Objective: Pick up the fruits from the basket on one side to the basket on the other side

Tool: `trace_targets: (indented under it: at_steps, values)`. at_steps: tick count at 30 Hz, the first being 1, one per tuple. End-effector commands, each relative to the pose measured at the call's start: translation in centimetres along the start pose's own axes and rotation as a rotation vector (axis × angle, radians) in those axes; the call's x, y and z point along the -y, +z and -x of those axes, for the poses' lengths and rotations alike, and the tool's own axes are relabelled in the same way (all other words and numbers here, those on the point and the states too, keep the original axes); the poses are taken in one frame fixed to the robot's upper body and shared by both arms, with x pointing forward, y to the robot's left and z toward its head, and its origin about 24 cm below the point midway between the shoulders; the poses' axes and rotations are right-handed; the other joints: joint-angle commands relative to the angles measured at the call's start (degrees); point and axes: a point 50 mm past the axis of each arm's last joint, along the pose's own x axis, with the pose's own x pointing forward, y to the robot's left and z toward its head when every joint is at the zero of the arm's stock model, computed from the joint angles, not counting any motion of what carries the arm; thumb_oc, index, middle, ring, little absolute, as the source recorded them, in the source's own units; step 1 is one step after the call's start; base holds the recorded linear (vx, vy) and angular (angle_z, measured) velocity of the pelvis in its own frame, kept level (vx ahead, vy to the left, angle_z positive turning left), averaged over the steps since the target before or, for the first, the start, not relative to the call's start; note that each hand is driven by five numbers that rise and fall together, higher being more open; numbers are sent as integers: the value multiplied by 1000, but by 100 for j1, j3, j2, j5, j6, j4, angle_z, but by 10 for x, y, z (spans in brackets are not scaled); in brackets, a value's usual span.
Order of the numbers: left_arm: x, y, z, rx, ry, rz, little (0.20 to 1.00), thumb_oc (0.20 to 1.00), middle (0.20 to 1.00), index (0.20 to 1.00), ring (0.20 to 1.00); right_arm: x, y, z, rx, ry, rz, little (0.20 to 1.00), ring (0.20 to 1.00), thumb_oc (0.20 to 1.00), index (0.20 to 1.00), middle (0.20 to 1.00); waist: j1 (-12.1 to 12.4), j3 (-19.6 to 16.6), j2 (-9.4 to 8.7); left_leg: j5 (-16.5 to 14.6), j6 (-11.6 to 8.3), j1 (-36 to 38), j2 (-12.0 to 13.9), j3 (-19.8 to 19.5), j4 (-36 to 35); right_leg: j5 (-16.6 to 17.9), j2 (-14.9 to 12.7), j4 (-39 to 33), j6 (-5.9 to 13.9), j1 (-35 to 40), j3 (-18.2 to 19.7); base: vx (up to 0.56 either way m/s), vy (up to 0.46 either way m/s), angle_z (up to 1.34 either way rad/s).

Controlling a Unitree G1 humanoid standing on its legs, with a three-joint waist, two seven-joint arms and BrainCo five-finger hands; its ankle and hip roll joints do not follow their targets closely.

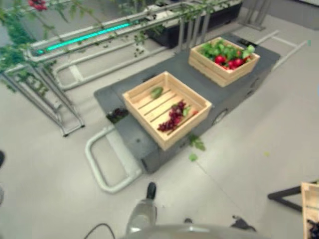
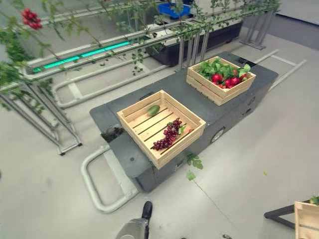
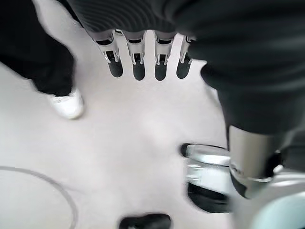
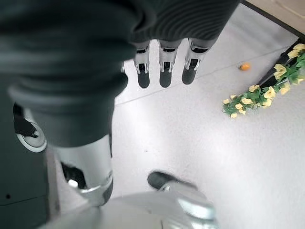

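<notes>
Left hand relaxed, seemingly above bare floor.

Two slatted wooden crates sit on a dark platform.
Near crate: dark red grapes toward its near corner, one green fruit at its far side.
Far crate, at the platform's far end: red fruits piled among green leaves.

A: What sits at the lower right edge?
B: A wooden crate, cut off by the frame; its dark contents are too small to identify.
A: And the far basket?
B: Leaves hide most of its red fruits.
</notes>
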Motion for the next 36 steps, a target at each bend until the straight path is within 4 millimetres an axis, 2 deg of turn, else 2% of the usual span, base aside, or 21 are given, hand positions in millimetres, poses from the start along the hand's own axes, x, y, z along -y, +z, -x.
trace_targets:
  at_steps: [1,3,4,8,10,13,14,15,17,18,19,20,21,22,23,25,26,27,28,30,36]
  values:
    - [17,-7,4,-8,-30,-48,1000,1000,1000,1000,1000,8,14,-2,59,-16,15,1000,1000,1000,1000,1000,138,-183,171,1229,32,-819,303,-93,-321,-323,242,-612,493,582,50,139,131,16]
    - [16,-6,4,-7,-25,-49,1000,1000,1000,1000,1000,7,15,-2,60,-11,14,1000,1000,1000,1000,1000,167,-183,135,1234,40,-791,297,-63,-293,-377,156,-612,509,656,58,164,140,-1]
    - [12,-6,3,-3,-9,-47,1000,1000,1000,1000,1000,3,18,-2,69,0,12,1000,1000,1000,1000,1000,212,-223,22,1117,104,-786,258,19,-191,-450,-44,-612,583,791,38,236,199,-6]
    - [5,2,1,23,15,-62,1000,1000,1000,1000,1000,0,24,-2,82,6,-7,1000,1000,1000,1000,1000,241,-327,-180,896,213,-851,148,174,90,-456,-327,-606,721,853,-64,153,148,-1]
    - [-4,6,-1,39,40,-73,1000,1000,1000,1000,1000,-4,32,-2,101,12,-44,1000,1000,1000,1000,1000,287,-522,-389,629,345,-894,38,214,238,-471,-542,-465,880,731,-58,138,167,-7]
    - [-8,14,-2,66,46,-95,1000,1000,1000,1000,1000,-7,36,-1,113,19,-66,1000,1000,1000,1000,1000,278,-635,-512,524,410,-864,-43,210,229,-522,-631,-232,956,627,-107,120,130,-1]
    - [-13,30,-3,121,54,-128,1000,1000,1000,1000,1000,-8,43,-1,138,21,-89,1000,1000,1000,1000,1000,247,-703,-602,336,532,-776,-120,200,217,-505,-630,324,1074,388,-108,116,103,7]
    - [-13,30,-3,121,55,-128,1000,1000,1000,1000,1000,-8,43,-1,138,22,-89,1000,1000,1000,1000,1000,251,-706,-609,330,534,-780,-123,205,223,-517,-635,341,1076,378,-105,184,155,5]
    - [-18,48,-4,190,56,-177,1000,1000,1000,1000,1000,-13,49,1,168,34,-118,1000,1000,1000,1000,1000,123,-685,-685,145,638,-455,-157,137,114,65,-500,1445,1301,-257,-242,69,82,0]
    - [-14,71,-2,267,46,-172,1000,1000,1000,1000,1000,-10,57,1,200,20,-139,1000,1000,1000,1000,1000,-134,-376,-610,44,703,-110,-216,25,-37,1214,-652,2349,1570,-1177,-298,-27,52,-7]
    - [-14,71,-2,268,45,-172,1000,1000,1000,1000,1000,-10,57,1,200,20,-139,1000,1000,1000,1000,1000,-133,-384,-595,52,699,-126,-200,21,-37,1237,-636,2332,1569,-1187,-300,-107,128,2]
    - [-11,86,-1,313,40,-172,1000,1000,1000,1000,1000,-6,63,1,224,7,-142,1000,1000,1000,1000,1000,-262,-182,-406,59,719,-10,-103,-71,-77,1356,-588,2563,1498,-1602,-368,11,204,23]
    - [-47,151,5,430,116,-157,1000,1000,1000,1000,1000,4,65,-1,229,-1,-127,1000,1000,1000,1000,1000,-574,-189,-271,26,714,128,-78,-139,-94,1009,-377,2908,1426,-1899,-332,84,274,47]
    - [-23,137,4,410,57,-135,1000,1000,1000,1000,1000,1,61,-1,210,0,-148,1000,1000,1000,1000,1000,-593,-199,-201,-57,769,166,-131,-176,-71,837,-293,2777,1339,-2108,-422,218,210,59]
    - [-6,137,8,451,7,-142,1000,1000,1000,1000,1000,2,59,-1,202,-8,-150,1000,1000,1000,1000,1000,-617,-198,-210,-147,783,249,-201,-179,-93,543,-401,2403,1253,-2232,-594,214,86,48]
    - [-7,129,6,428,0,-102,1000,1000,1000,1000,1000,0,54,-1,186,-8,-153,1000,1000,1000,1000,1000,-651,-171,-280,-222,771,427,-275,-183,-144,376,-534,1919,1205,-1971,-752,208,-19,16]
    - [-6,134,9,469,-11,-46,1000,1000,1000,1000,1000,7,50,-3,165,-26,-143,1000,1000,1000,1000,1000,-648,-146,-375,-447,750,684,-419,-134,-248,872,-919,284,1266,-2124,-1145,264,-34,6]
    - [-12,144,13,521,-2,-7,1000,1000,1000,1000,1000,11,48,-3,165,-34,-145,1000,1000,1000,1000,1000,-696,-68,-409,-443,766,698,-541,-187,-235,1116,-943,35,1304,-2215,-928,292,-41,-2]
    - [-12,147,17,560,-25,8,1000,1000,1000,1000,1000,13,42,-3,146,-38,-138,1000,1000,1000,1000,1000,-737,-24,-333,-491,735,772,-502,-286,-179,1349,-1181,33,1473,-2243,-506,121,35,-4]
    - [-5,147,24,603,-72,32,1000,1000,1000,1000,1000,12,33,-3,118,-32,-140,1000,1000,1000,1000,1000,-660,-121,-405,-632,819,864,-664,-287,-132,1255,-968,47,1382,-1962,-484,94,47,14]
    - [-5,147,42,709,-138,73,1000,1000,1000,1000,1000,14,19,-1,83,-34,-190,1000,1000,1000,1000,1000,-626,-225,-413,-727,846,1095,-718,-313,-341,1264,-1003,-86,1352,-1634,-750,85,-6,26]
